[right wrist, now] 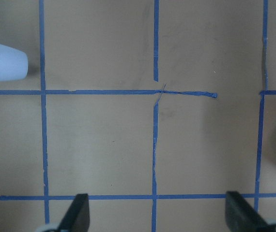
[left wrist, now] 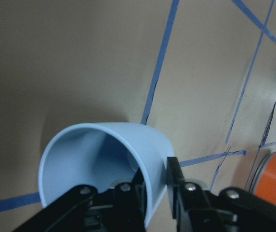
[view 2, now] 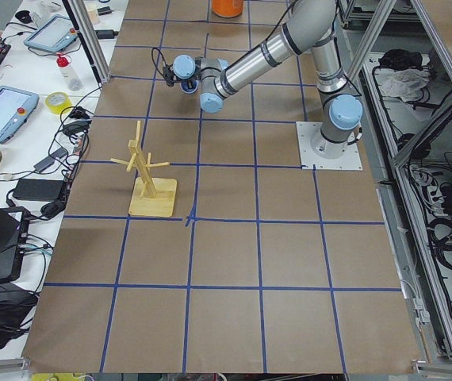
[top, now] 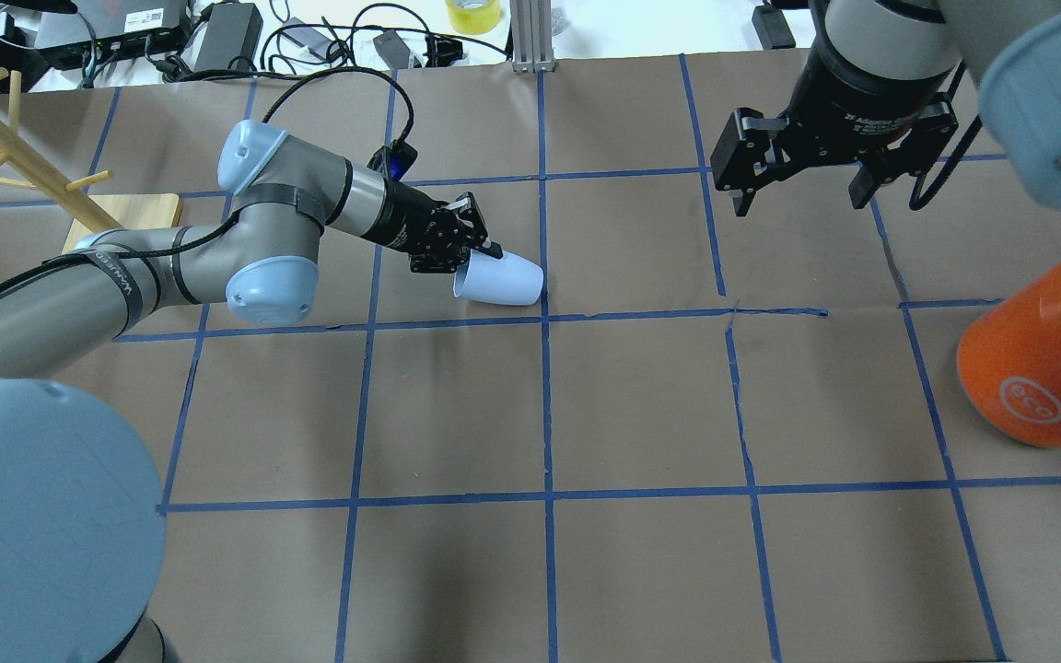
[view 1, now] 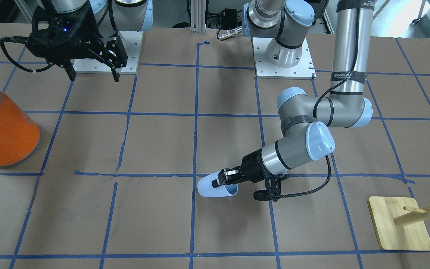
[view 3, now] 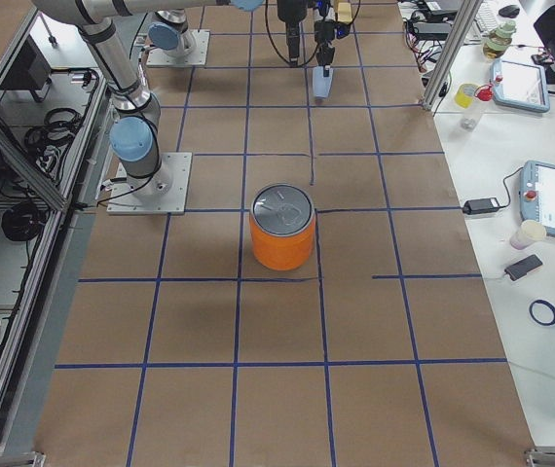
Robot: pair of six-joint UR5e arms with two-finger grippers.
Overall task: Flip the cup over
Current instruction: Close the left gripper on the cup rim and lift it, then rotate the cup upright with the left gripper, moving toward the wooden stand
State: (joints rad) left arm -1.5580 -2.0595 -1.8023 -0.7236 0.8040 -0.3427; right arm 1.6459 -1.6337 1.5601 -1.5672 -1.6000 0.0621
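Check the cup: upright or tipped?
Tipped, lying about horizontal: the cup has its open mouth toward the left gripper, whose fingers pinch the rim wall, one inside and one outside in the wrist view.

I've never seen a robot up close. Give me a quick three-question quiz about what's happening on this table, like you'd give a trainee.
1. True or false: the right gripper is holding the cup.
2. How is the cup turned? A) upright, mouth up; B) tipped on its side; C) mouth down.
3. Fill in: the left gripper pinches the cup by its ____.

Key: 1 false; 2 B; 3 rim.
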